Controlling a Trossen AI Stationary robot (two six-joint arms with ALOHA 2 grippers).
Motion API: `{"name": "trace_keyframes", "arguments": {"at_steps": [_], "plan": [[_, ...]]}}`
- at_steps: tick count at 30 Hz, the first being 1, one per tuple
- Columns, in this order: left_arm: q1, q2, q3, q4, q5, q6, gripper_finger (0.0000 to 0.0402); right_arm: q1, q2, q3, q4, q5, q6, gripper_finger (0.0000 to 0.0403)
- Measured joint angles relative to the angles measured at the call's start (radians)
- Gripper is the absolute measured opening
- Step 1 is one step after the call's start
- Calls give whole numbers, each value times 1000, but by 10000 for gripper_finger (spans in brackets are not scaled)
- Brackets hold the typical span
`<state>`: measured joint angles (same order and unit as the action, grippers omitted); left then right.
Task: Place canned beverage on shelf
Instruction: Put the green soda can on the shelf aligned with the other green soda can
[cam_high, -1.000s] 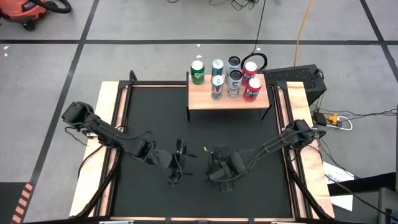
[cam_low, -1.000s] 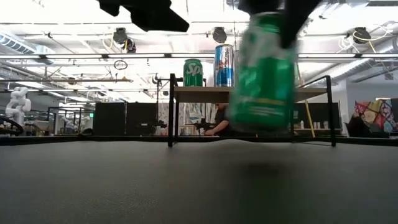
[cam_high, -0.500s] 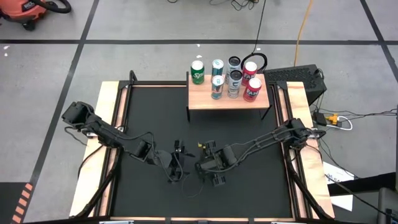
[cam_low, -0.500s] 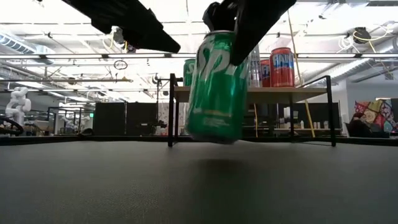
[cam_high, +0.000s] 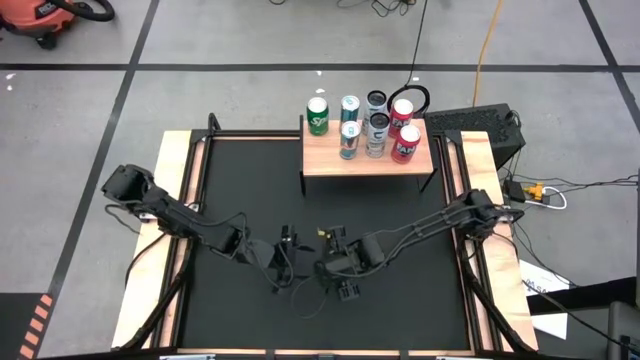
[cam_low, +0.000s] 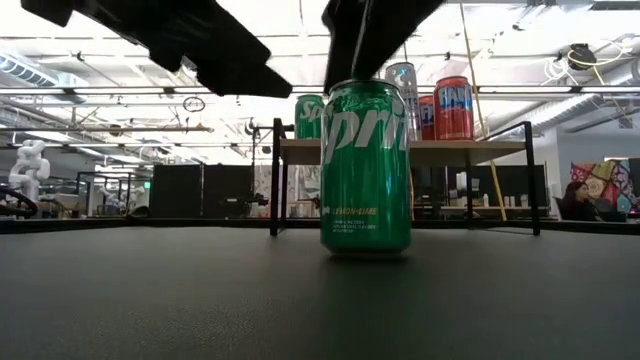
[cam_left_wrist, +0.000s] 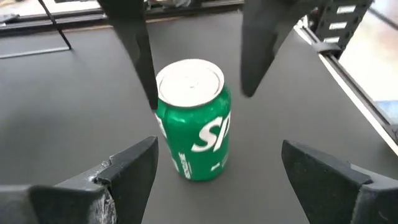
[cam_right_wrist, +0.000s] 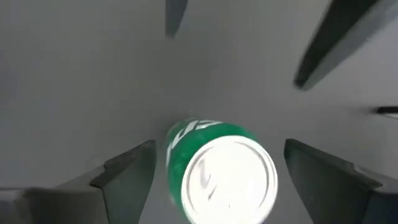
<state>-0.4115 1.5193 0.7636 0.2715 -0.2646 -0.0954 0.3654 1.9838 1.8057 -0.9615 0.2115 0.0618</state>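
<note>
You have seven cans on the shelf (cam_high: 368, 160); one green can (cam_low: 366, 168) stands upright before it, both grippers' fingers spread around it.

Green can (cam_low: 366, 168) upright on black table (cam_high: 250, 180), mid-front; right gripper (cam_high: 337, 270) spread wide above it, left gripper (cam_high: 290, 262) open just beside. Shelf (cam_high: 366, 160) at table's rear edge: rear half blocked by seven cans (cam_high: 375, 125), front strip free.

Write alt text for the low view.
A green soda can stands upright on the black table, with dark robot arms overhead. Behind it, a small wooden shelf holds several more cans.
</note>
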Motion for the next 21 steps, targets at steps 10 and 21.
{"name": "trace_keyframes", "arguments": {"at_steps": [10,21], "plan": [[80,138,-14,278,150,178,334,90,-123,0,-52,93,244,340],[213,177,-12,333,383,205,334,259,-134,-7,-116,427,485,341]]}}
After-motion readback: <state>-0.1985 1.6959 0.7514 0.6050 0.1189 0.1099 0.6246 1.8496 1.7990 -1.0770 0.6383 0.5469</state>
